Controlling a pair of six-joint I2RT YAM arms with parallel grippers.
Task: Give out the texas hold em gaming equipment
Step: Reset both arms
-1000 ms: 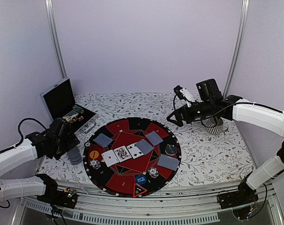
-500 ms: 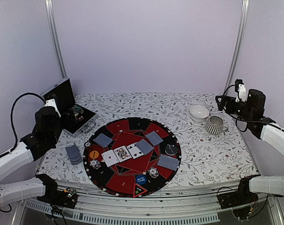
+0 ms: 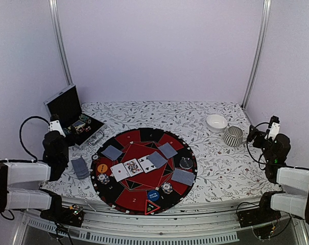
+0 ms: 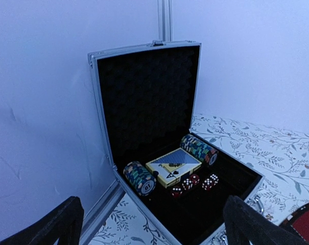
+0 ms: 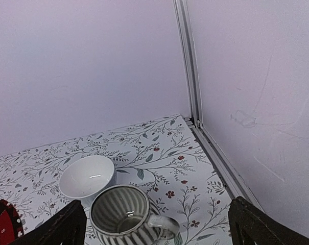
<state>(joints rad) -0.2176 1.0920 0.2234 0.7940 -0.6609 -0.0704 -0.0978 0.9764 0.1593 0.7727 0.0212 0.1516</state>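
Two arms: both have drawn back from over the table to its sides in the last second; left gripper (image 4: 153, 220) and right gripper (image 5: 157, 219) have their fingers spread wide and carry nothing.
Near rim of mat: triangle marker (image 3: 151, 206) and blue button (image 3: 153, 195) lie on the round mat (image 3: 111, 196), unmoved by the retreat.
Middle of mat: three face-up cards (image 3: 133, 167) sit in a row at the centre, with face-down cards (image 3: 183, 176) spaced around them; chips (image 3: 103, 178) and an orange button (image 3: 101, 167) rest toward the left rim.
Deck: the spare stack (image 3: 80, 167) lies off the mat, just beside its left rim; the left arm, near it a second ago, is now well apart.
Far left: open case (image 4: 144, 127) holds chip rolls, a card box and dice.
Far right: bowl (image 3: 216, 122) and cup (image 3: 233, 136) stand clear of the mat.
Meaning: nothing on the mat has shifted, so the layout looks finished and the arms appear to be parking.
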